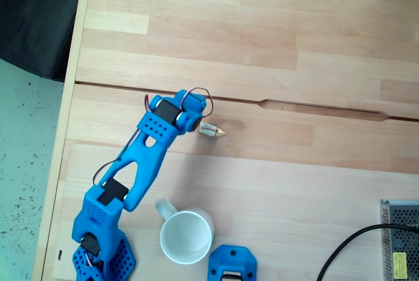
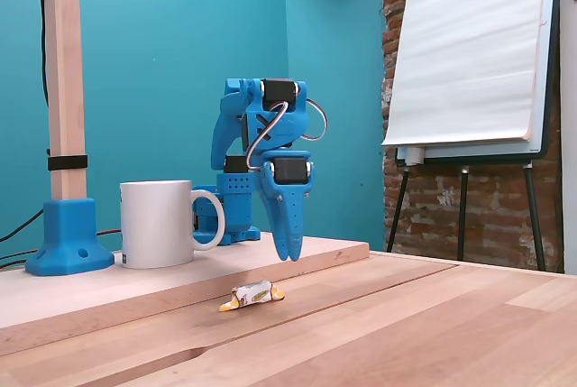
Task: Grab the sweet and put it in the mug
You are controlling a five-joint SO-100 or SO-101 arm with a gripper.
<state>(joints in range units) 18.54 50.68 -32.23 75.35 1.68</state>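
Note:
The sweet is a tiny white wrapped candy with gold twisted ends, lying on the wooden table just right of the arm's wrist. In a fixed view from the side, the sweet lies on the near plank. The blue gripper hangs point-down a little above and behind it, apart from it, its fingers together with nothing held. From above, the gripper is mostly hidden under its wrist motor. The white mug stands upright near the arm's base, handle toward the arm. From the side, the mug stands left of the gripper.
A blue mount block sits beside the mug at the front edge. A metal mesh box with a black cable occupies the lower right. A wooden post in a blue foot stands left of the mug. A groove crosses the table.

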